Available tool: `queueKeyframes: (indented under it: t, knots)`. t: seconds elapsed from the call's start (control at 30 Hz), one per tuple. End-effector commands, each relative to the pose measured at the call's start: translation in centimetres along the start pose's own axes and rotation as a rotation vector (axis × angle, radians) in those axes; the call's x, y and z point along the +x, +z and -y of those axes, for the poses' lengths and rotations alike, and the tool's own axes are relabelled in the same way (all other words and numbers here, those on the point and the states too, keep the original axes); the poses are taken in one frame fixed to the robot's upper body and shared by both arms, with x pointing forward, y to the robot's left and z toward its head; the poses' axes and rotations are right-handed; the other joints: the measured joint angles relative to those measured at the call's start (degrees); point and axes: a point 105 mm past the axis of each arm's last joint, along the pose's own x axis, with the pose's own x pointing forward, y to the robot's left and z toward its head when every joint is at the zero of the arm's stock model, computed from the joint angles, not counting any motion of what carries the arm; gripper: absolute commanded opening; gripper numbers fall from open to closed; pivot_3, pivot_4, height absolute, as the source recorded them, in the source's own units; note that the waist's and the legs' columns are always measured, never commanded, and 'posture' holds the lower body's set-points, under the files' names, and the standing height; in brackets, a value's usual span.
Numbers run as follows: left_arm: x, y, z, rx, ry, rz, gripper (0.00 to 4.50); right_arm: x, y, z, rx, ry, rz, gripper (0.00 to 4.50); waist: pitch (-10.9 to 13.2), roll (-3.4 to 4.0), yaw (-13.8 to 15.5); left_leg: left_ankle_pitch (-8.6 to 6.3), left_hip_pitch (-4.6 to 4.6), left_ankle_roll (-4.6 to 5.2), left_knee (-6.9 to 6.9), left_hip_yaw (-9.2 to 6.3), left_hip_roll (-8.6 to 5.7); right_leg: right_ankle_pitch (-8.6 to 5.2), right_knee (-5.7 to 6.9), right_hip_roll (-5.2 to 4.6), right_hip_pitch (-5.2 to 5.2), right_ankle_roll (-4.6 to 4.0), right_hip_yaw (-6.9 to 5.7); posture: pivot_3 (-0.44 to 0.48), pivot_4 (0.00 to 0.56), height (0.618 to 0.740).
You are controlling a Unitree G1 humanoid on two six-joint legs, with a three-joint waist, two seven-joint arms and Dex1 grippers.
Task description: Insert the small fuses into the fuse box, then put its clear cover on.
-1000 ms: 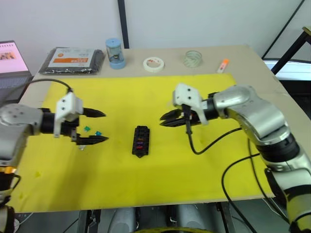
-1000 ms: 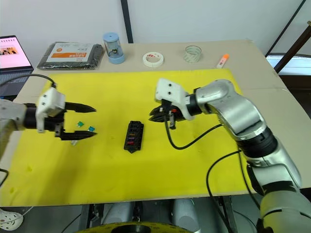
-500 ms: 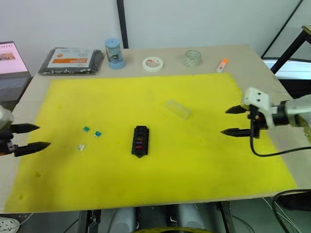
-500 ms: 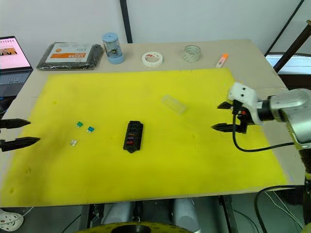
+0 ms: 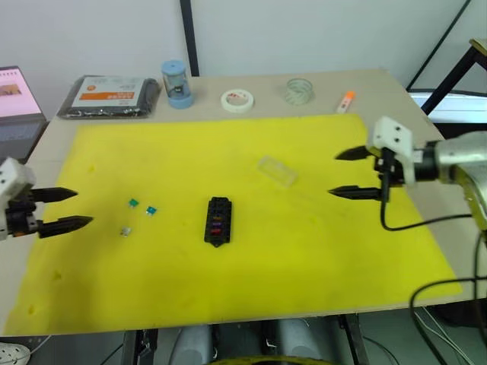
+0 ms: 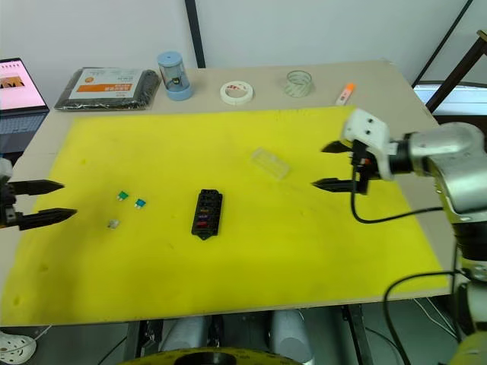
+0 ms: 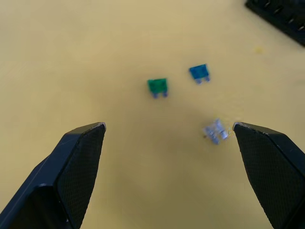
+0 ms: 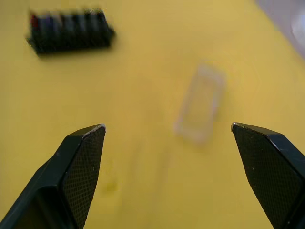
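The black fuse box point(image 5: 218, 221) lies mid-mat with red and purple fuses seated in its slots. To its left lie three loose small fuses: green point(image 5: 134, 203), teal point(image 5: 151, 210) and a clear one point(image 5: 125, 231); the left wrist view shows them as green point(image 7: 157, 86), blue point(image 7: 198, 72) and clear point(image 7: 215, 131). The clear cover point(image 5: 277, 170) rests on the mat behind and right of the box. My left gripper point(image 5: 73, 208) is open at the mat's left edge, facing the loose fuses. My right gripper point(image 5: 344, 173) is open, right of the cover point(image 8: 200, 103), holding nothing.
A yellow foam mat point(image 5: 243, 296) covers the table. Along the back sit a black packet with an orange label point(image 5: 110, 95), a blue cylinder point(image 5: 174, 82), a white tape roll point(image 5: 237, 99), a clear tape roll point(image 5: 298, 90) and an orange marker point(image 5: 345, 101). A laptop point(image 5: 15, 84) stands far left.
The right gripper opened and drew away to the right, leaving the clear cover on the mat, then came back leftward toward it. The left gripper pulled back to the mat's left edge, then edged right.
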Motion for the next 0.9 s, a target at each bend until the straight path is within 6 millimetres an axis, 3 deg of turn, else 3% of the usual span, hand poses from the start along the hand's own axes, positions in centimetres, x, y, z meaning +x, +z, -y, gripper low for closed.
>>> queueKeyframes:
  t: [0.03,0.17,0.4,0.57,0.9]
  knots:
    - [0.5,0.1,0.6,-0.109,-0.089,0.028,4.5,2.2,4.1,-1.8,-0.084,0.107,0.099,4.48,-0.01,-0.02,0.09,0.0,-0.02,0.0,0.0,0.01,0.0,0.0,0.03,0.03,0.0,0.0,0.0,0.0,0.15,0.74]
    - [1.4,-0.5,1.9,-0.274,-0.198,0.04,4.5,5.0,7.3,-4.1,-0.143,0.241,0.169,4.48,-0.02,-0.04,0.14,-0.01,-0.08,0.01,0.01,0.01,0.0,0.0,0.03,-0.05,-0.02,0.0,0.0,0.0,0.15,0.74]
    - [1.7,-2.2,2.1,-0.487,-0.234,0.048,4.5,8.2,10.1,-6.0,-0.22,0.332,0.214,4.48,-0.05,-0.09,0.12,0.0,-0.06,0.01,0.03,-0.01,-0.04,0.0,0.06,-0.05,0.0,0.01,0.0,0.0,0.15,0.74]
    - [2.8,-2.8,2.6,-0.633,-0.255,0.076,4.5,9.2,10.6,-6.5,-0.258,0.352,0.218,4.48,-0.07,-0.11,0.17,0.0,-0.06,0.0,0.04,-0.01,-0.05,0.0,0.1,-0.04,0.0,0.0,0.0,0.0,0.15,0.74]
    - [4.8,-3.9,3.9,-0.707,-0.291,0.061,4.5,9.1,10.7,-6.5,-0.258,0.348,0.207,4.48,-0.07,-0.11,0.21,0.0,0.03,0.0,0.05,-0.04,-0.05,0.0,0.11,-0.11,0.08,0.01,0.0,0.0,0.15,0.74]
